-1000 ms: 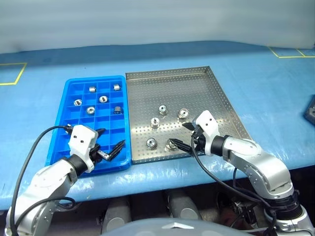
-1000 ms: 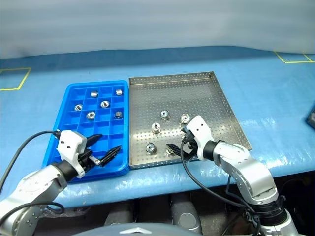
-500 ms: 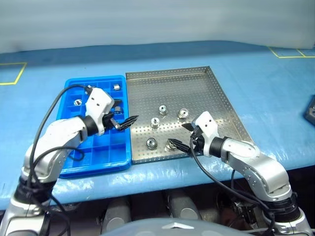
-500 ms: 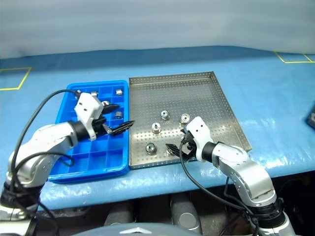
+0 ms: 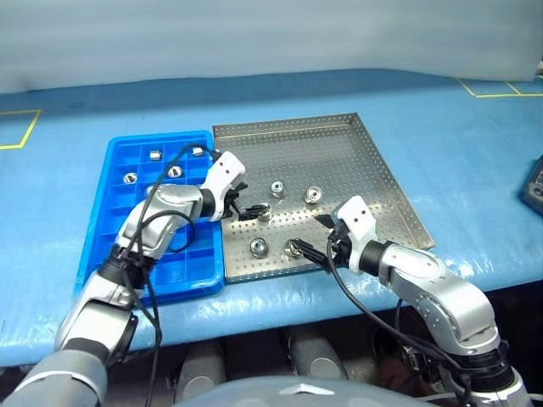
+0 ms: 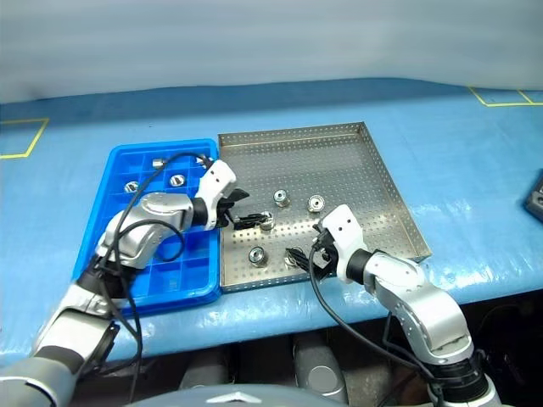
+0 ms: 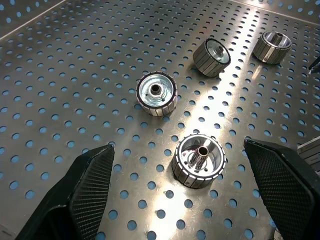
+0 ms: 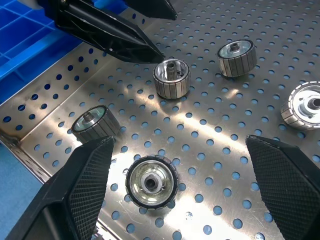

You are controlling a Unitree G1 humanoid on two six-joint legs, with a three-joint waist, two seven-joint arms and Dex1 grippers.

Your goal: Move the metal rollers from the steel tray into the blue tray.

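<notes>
Left gripper's fingers point(image 7: 95, 185) straddle a roller point(image 7: 199, 160), seemingly untouched.

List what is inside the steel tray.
Five metal rollers lie on the steel tray, with both open grippers, left and right, reaching in. Nothing seems hidden.

Blue-covered table point(image 5: 441, 127) bearing two trays side by side.
The blue tray point(image 5: 110, 254) lies at the left gripper's side, its edge touching the steel tray point(image 5: 339, 144), which spreads beneath both grippers; yellow tape marks point(image 5: 21, 127) lie well beyond, toward the table's corners.
</notes>
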